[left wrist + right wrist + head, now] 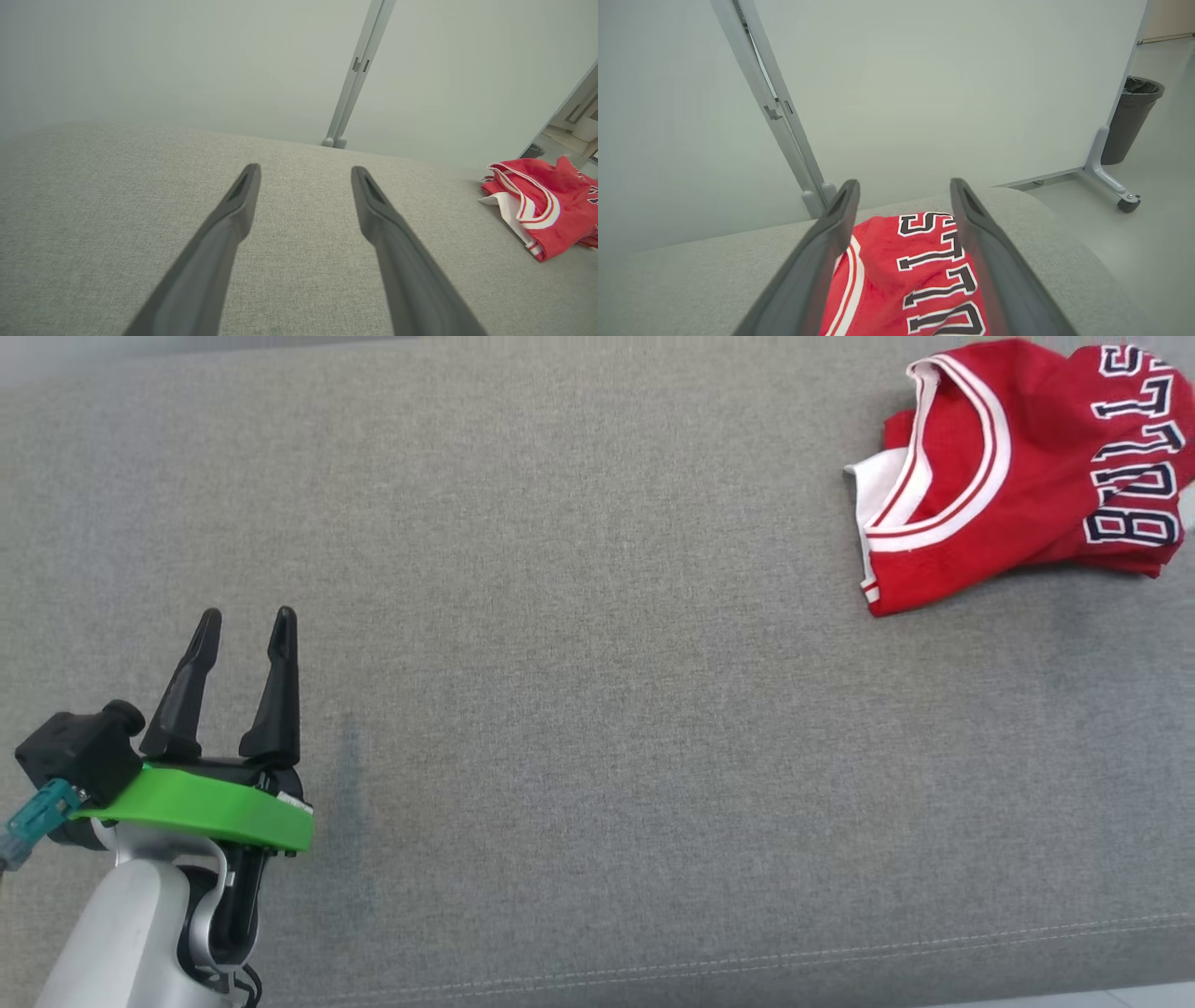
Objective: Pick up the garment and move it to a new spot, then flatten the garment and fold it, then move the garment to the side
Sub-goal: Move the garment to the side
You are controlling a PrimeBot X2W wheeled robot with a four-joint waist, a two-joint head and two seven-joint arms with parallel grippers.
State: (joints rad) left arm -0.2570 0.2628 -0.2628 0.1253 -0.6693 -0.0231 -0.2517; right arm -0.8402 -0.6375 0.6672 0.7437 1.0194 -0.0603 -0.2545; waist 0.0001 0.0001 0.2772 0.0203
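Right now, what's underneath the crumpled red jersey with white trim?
The grey fabric surface; the red white-trimmed jersey lies bunched on it. Anything beneath its layers is hidden.

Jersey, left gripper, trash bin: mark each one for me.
Jersey [1036,467]: head view, red fabric beside the collar trim.
Left gripper [247,616]: head view, midway between its fingertips.
Trash bin [1129,126]: right wrist view, dark side wall.

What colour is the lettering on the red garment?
The lettering is black with a white outline; the right wrist view shows it best.
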